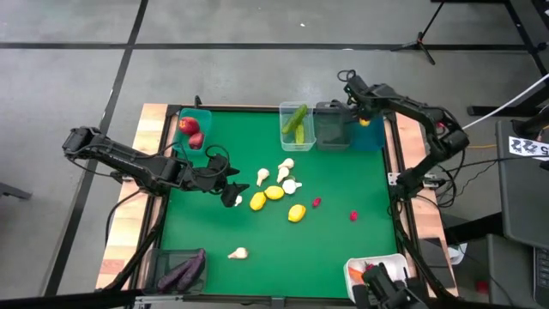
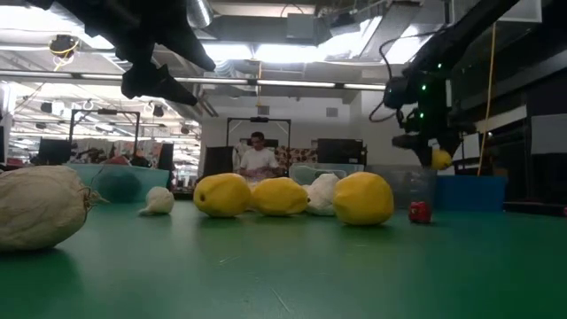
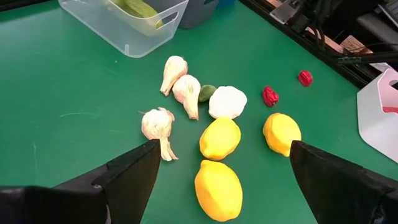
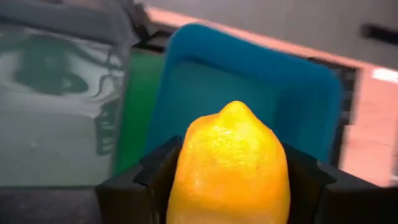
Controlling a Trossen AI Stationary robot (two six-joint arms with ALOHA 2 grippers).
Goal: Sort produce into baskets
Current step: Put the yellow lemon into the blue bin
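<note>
R gripper (image 4: 227,177) clamped on 1 lemon (image 4: 229,165) over teal basket (image 4: 249,74), table's 1 o'clock, L gripper (image 3: 221,174) spread wide, empty, above 3 lemons (image 3: 219,138) at center.

1. Grey floor (image 1: 240,77) around the table, crossed by dark seam lines.
2. Tripod foot (image 1: 422,41) stands on the floor past the table's far edge.
3. Ceiling (image 2: 292,53) with bright strip lights and exposed ducts.
4. Person in white top (image 2: 258,159) far back, among dark frames and equipment.
5. White cable (image 1: 515,101) runs along one side.
</note>
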